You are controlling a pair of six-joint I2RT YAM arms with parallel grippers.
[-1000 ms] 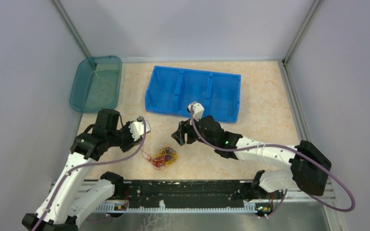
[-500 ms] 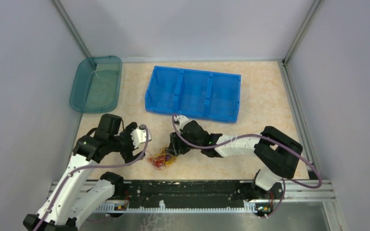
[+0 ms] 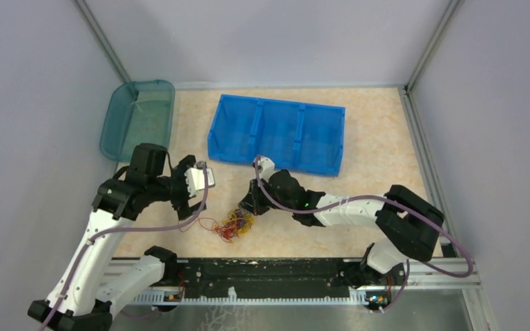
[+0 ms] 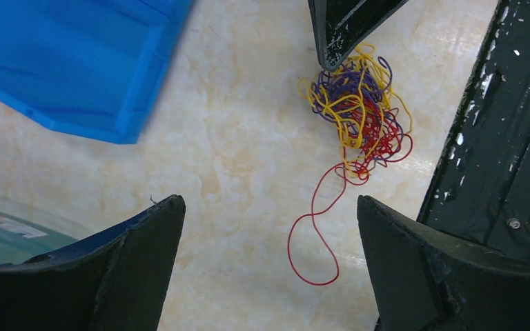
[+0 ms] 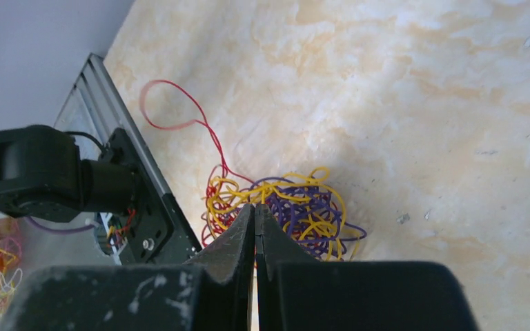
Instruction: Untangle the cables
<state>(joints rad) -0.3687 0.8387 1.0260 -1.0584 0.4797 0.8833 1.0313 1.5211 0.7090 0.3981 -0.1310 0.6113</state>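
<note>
1. The cables [image 3: 234,224] lie in one knotted clump on the table [image 3: 379,152], near its front edge and just ahead of the black rail [image 3: 262,272]. There are three colours (yellow, purple, red), but the strands are too snarled to count.
2. One red loop trails out of the clump toward the left arm's side.
3. The right gripper [image 5: 254,207] has its fingers pressed flat together, tips at the clump's edge. I cannot tell whether a strand is pinched between them.
4. The left gripper [image 4: 269,207] hangs above the table beside the clump with its fingers spread wide, touching nothing. Its wrist view cuts off both fingers at the frame's bottom.
5. At the back sits one blue bin [image 3: 276,131] with three compartments, and one teal tub [image 3: 138,117] in the far left corner. The tub's contents are hard to make out.
</note>
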